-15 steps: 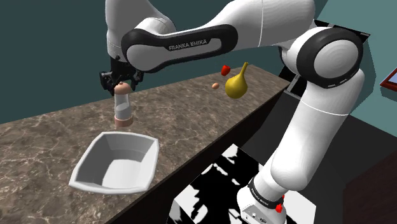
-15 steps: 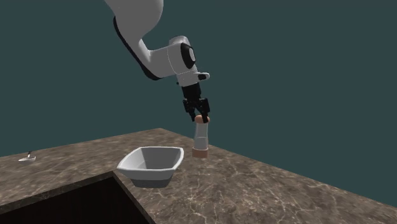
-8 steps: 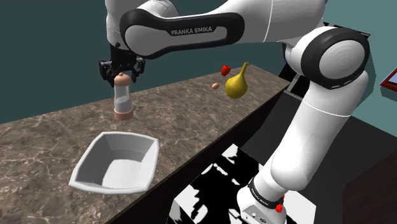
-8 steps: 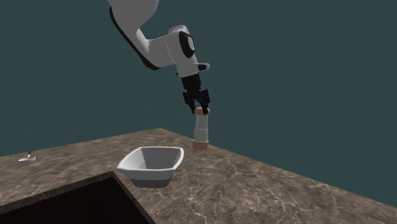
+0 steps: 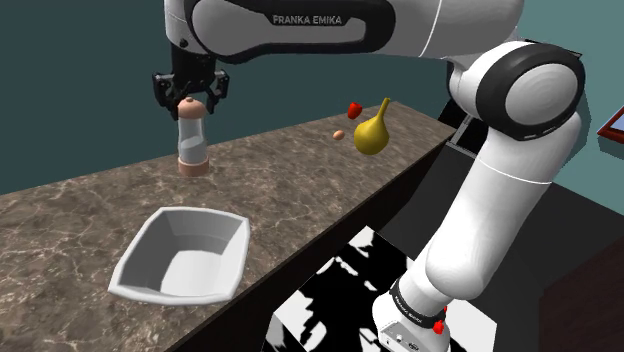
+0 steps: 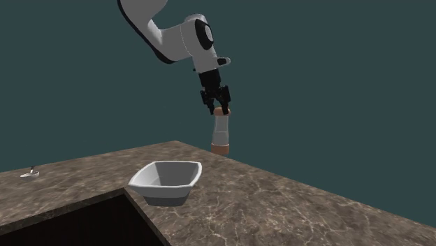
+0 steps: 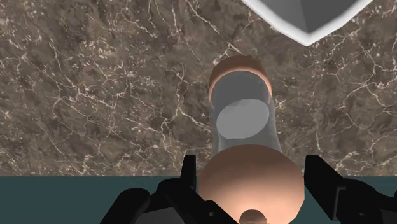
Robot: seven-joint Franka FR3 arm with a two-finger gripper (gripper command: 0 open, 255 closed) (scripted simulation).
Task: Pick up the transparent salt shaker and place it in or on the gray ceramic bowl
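The salt shaker [image 5: 192,140] has a clear body with a tan cap and base. It hangs upright above the marble counter [image 5: 300,190], just over its far edge. My gripper [image 5: 190,100] is shut on the shaker's cap from above. In the second exterior view the gripper [image 6: 220,109] holds the shaker [image 6: 221,133] above and behind the bowl [image 6: 166,182]. The pale grey, squarish bowl [image 5: 185,255] rests empty near the counter's front edge. In the wrist view the black fingers [image 7: 188,175] clasp the round cap of the shaker [image 7: 245,121], and a corner of the bowl [image 7: 305,16] lies beyond it.
A yellow pear-shaped fruit [image 5: 372,130], a small red thing [image 5: 354,109] and a small brown egg-like thing [image 5: 339,134] sit far along the counter. A tiny object [image 6: 28,172] lies at the counter's far end. The counter drops off at its front edge [image 5: 330,240].
My gripper has risen with the shaker, carrying it higher above the counter. The bowl has not moved.
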